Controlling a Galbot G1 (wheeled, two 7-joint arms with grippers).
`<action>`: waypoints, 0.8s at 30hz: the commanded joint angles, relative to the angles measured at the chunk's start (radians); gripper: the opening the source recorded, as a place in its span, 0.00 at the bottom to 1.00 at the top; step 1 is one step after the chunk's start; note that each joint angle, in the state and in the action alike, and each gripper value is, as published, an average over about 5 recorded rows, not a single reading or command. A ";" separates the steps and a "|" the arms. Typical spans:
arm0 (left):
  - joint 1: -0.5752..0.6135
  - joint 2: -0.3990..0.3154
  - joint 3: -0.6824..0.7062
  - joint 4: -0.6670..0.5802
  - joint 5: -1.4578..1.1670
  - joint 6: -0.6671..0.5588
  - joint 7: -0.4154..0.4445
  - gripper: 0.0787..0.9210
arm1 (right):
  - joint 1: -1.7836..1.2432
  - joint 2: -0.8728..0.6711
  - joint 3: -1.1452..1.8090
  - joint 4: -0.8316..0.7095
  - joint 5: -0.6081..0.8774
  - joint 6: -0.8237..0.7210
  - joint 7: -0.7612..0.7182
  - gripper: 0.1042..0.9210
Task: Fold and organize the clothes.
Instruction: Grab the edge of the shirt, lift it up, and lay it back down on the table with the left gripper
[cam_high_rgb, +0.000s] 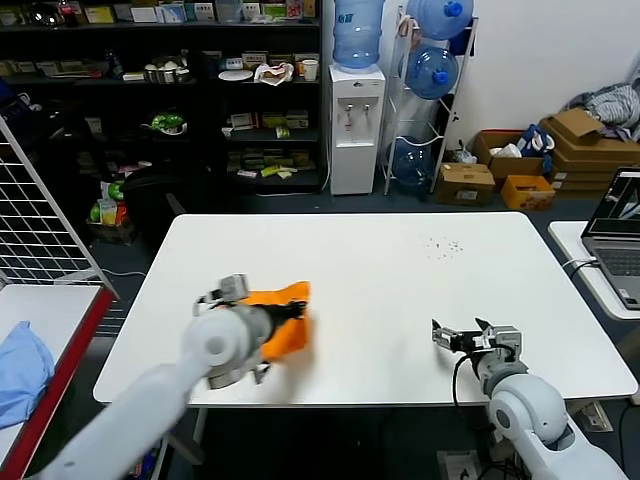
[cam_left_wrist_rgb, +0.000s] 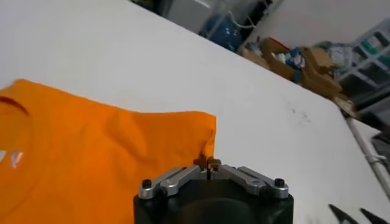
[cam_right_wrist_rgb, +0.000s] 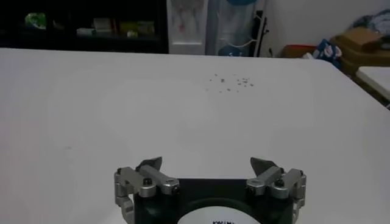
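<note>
Jaws: left gripper (cam_left_wrist_rgb: 208, 163) pinched shut on hem corner of orange T-shirt (cam_high_rgb: 283, 318), lower left of white table (cam_high_rgb: 400, 270); right gripper (cam_high_rgb: 462, 338) wide open, empty; fabric likely light, limp, best gripped at edges.

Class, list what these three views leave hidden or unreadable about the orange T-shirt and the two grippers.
- Head view: the left arm covers much of the T-shirt, so its fold state is unclear.
- Left wrist view: the picture's edge cuts off the shirt; its white lettering is unreadable.
- Left gripper: shut at the shirt's edge; whether it pinches fabric is unclear.
- Right gripper: open; body cut off.
</note>
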 joint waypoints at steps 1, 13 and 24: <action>-0.196 -0.505 0.244 0.406 0.154 -0.017 -0.005 0.02 | -0.024 0.006 0.032 0.023 0.009 0.015 0.032 1.00; -0.178 -0.540 0.246 0.423 0.193 -0.018 0.002 0.02 | -0.184 -0.096 0.174 0.169 0.059 0.026 0.027 1.00; -0.187 -0.574 0.233 0.477 0.260 -0.021 0.023 0.02 | -0.268 -0.112 0.280 0.224 0.058 0.046 0.017 1.00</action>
